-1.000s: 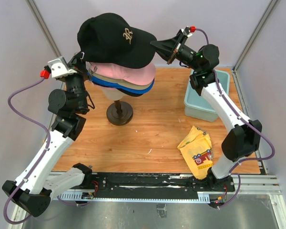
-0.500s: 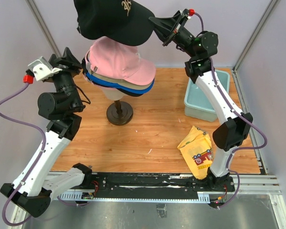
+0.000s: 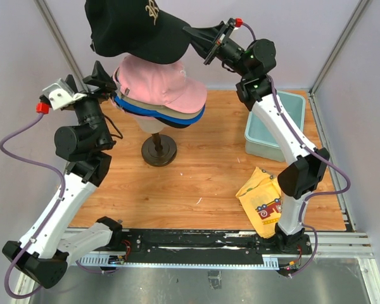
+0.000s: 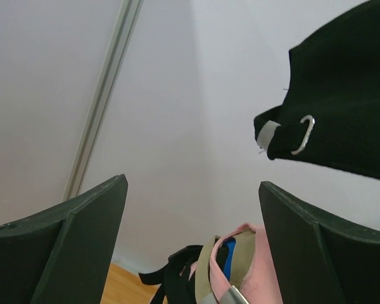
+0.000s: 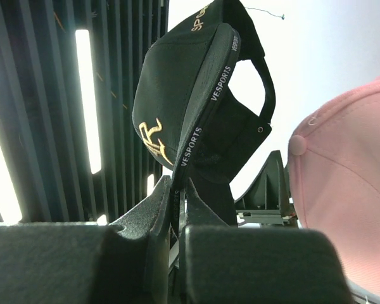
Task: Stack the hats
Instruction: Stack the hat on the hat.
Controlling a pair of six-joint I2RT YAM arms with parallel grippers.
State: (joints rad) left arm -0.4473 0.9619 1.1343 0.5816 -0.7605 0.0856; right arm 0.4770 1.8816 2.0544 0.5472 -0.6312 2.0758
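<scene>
Table (image 3: 202,174): the wooden surface is carrying a mannequin stand (image 3: 158,151) near its far left corner, a teal bin (image 3: 261,149) at the right edge and a yellow cloth (image 3: 263,199) near the near right corner.
Black cap (image 3: 136,28): it is hanging in the air above the far edge, higher than the stack and slightly left of it. Its long axis is running left to right, with the brim pointing right into the right gripper and the back strap pointing left.
Stack: the pink cap (image 3: 158,82) is sitting on top, with tan (image 3: 139,105), blue (image 3: 191,118) and black edges peeking out beneath it. Its brim is pointing toward the right.
Right gripper (image 3: 191,33): the jaws are pinching the black cap's brim edge, so the crown is hanging out beyond the fingertips.
Left gripper (image 3: 104,82): the jaws are standing wide with nothing between them, just beside the back of the stack and below the black cap.
Top view only: it is showing the whole layout and both arms.
Right wrist view only: it is showing the brim clamped thinly between the fingers (image 5: 158,209), and the lettering along the brim's edge.
Left wrist view only: it is showing the cap's strap with a metal buckle (image 4: 302,134) hanging above the right finger.
</scene>
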